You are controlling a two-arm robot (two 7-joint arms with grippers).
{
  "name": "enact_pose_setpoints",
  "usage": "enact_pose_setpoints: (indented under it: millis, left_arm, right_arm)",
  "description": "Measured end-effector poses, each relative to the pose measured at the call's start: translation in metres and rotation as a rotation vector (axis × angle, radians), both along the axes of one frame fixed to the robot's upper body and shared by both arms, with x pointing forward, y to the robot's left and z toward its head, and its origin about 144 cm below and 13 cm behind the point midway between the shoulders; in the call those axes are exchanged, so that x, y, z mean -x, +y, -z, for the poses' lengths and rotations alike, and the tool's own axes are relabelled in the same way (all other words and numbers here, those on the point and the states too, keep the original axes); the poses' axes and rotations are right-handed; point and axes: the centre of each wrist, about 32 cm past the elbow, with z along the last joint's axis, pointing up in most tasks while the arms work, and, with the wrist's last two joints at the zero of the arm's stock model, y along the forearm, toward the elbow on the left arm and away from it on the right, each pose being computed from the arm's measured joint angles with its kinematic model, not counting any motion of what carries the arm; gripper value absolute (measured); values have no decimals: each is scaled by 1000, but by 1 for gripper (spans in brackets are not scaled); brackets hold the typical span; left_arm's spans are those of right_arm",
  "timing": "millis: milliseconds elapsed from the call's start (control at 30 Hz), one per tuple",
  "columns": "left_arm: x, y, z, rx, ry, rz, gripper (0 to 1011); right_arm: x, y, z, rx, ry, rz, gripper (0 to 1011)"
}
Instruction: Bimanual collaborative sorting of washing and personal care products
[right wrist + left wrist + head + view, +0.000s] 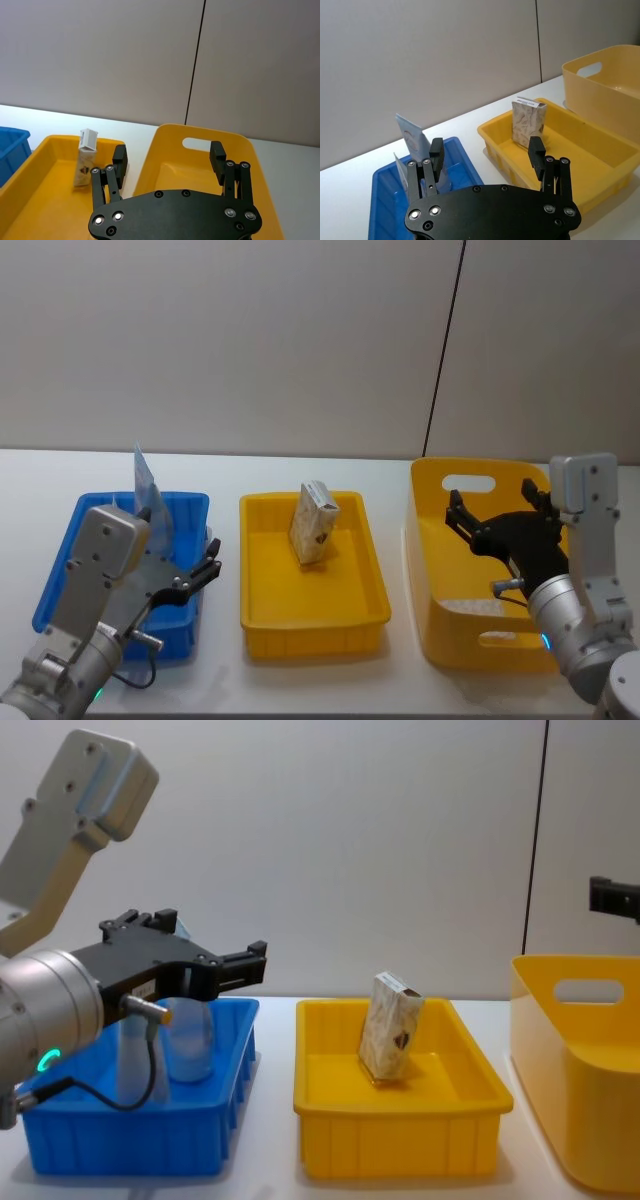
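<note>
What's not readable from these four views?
- Number of tubes in the blue bin: the left gripper and its arm partly cover it, in the head and chest views.
- Yellow basket contents: the right gripper covers its floor in the head view; its wall hides it in the chest view.
- Carton print: too small everywhere.
</note>
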Motion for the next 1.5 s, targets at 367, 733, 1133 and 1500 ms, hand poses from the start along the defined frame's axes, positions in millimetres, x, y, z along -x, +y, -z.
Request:
enact_pose_setpoints:
  millis: [367,733,1133,1500]
  left_arm:
    - [8,3,-2,-5,23,-107,1001]
    - [10,8,2,18,84,-212,1001]
    - [-2,13,11,52,143,-249,1001]
    - [-22,12,17,68,177,-248,1001]
  right_arm:
    - [2,1,-1,1,-12,-19,1005]
    - [2,1,-1,0,-18,-27,1005]
    - [3,1,-1,1,-19,-30,1005]
    - [3,1,-1,1,-21,-31,1005]
